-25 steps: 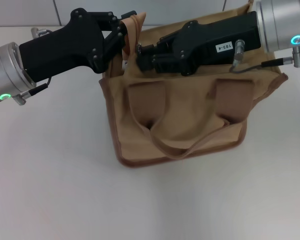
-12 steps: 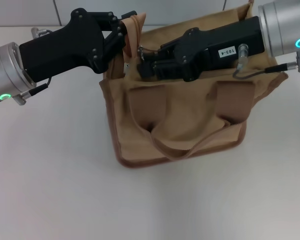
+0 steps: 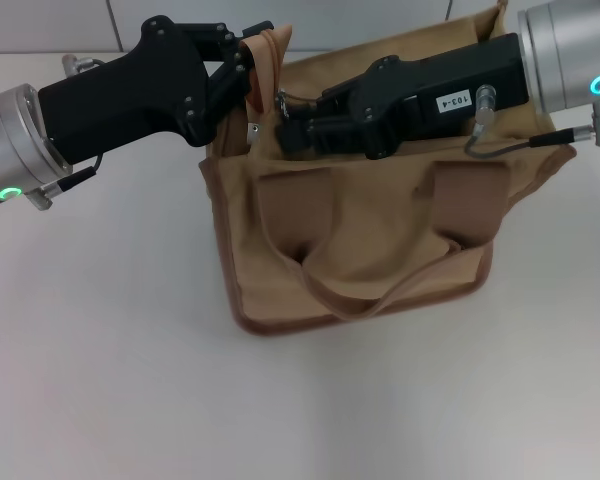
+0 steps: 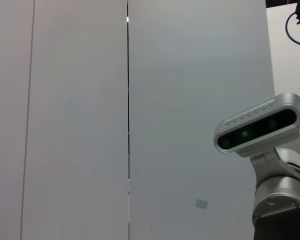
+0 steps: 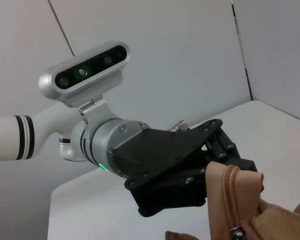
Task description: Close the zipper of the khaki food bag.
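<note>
Right wrist view is showing the left gripper (image 5: 225, 172) clamping the tan end tab of the khaki food bag (image 3: 360, 240). Head view: right gripper (image 3: 292, 125) is lying along the zipper (image 3: 280, 100) at the bag's top — grip unclear. Bag is sitting mid-table (image 3: 110, 380), open room nearer the robot.

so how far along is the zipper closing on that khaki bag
Setup looks done: the left gripper is shut on the end tab of the khaki food bag, bracing it. In hand: the right gripper sits on the zipper near that end. Whether the track is closed cannot be seen under the arm.
</note>
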Robot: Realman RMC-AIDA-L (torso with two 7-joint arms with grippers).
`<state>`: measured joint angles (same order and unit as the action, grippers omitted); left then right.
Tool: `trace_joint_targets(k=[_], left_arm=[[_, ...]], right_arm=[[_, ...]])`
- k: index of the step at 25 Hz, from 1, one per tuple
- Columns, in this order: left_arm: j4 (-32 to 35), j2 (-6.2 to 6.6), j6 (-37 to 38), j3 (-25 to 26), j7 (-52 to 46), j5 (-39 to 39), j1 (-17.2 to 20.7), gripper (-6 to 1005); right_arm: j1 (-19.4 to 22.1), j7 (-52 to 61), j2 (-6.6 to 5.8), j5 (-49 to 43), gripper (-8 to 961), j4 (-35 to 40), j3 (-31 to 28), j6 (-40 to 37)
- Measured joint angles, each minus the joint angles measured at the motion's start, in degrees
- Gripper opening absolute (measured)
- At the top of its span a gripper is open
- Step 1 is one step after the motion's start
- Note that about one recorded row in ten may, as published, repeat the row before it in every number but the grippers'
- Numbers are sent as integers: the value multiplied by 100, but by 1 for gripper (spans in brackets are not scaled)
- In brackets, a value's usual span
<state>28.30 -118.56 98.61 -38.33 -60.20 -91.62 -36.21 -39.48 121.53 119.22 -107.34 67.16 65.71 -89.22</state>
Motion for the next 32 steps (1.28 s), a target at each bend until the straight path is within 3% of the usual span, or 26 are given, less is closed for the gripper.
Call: trace_joint_targets(k=[15,32], left_arm=[[-3,-7,8,1,0,2,0,19],[-56,-9,1,-8,0,3,-17,20]], right_arm=[[114,18,5,1,87,150,-24,56],[234,137,-28,-50,80,452,-99,30]])
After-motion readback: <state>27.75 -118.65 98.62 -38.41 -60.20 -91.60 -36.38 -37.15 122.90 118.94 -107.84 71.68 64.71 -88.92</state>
